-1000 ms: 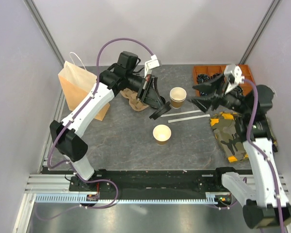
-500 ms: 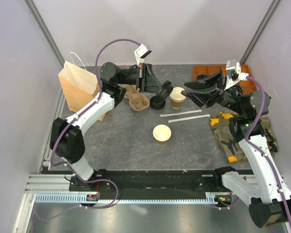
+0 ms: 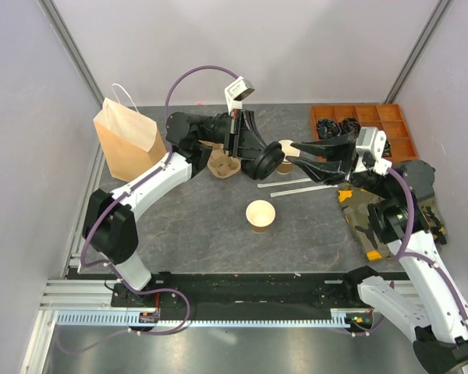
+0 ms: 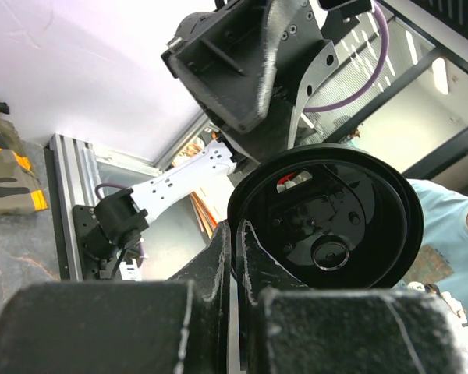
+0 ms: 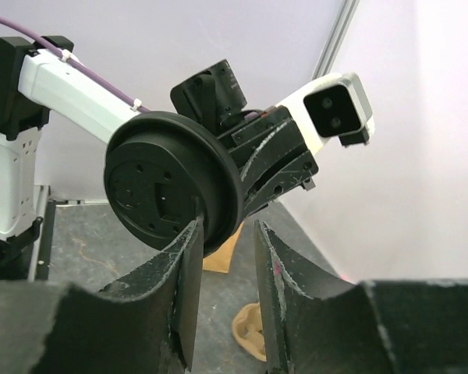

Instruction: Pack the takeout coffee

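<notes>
Both arms have swung toward each other. Your left pincer point(image 4: 235, 241) has carried the black lid point(image 4: 327, 226) out to the right of the carrier point(image 3: 222, 165), and your right pincer point(image 5: 225, 257) has come in to meet it. The left pincer is clamped on the lid's rim, holding it on edge above the surface point(image 3: 195, 226). The right pincer's jaws stand apart at the lid's edge, not gripping it. I judge this to be a handover or regrip before capping.

One cup point(image 3: 287, 146) stands right of the carrier, partly hidden behind the lid. A second cup point(image 3: 260, 214), nearer you than the carrier, stands open and empty. The carrier's visible wells hold no cup. The bag point(image 3: 129, 144) stands upright to the left of the carrier, its inside unseen.
</notes>
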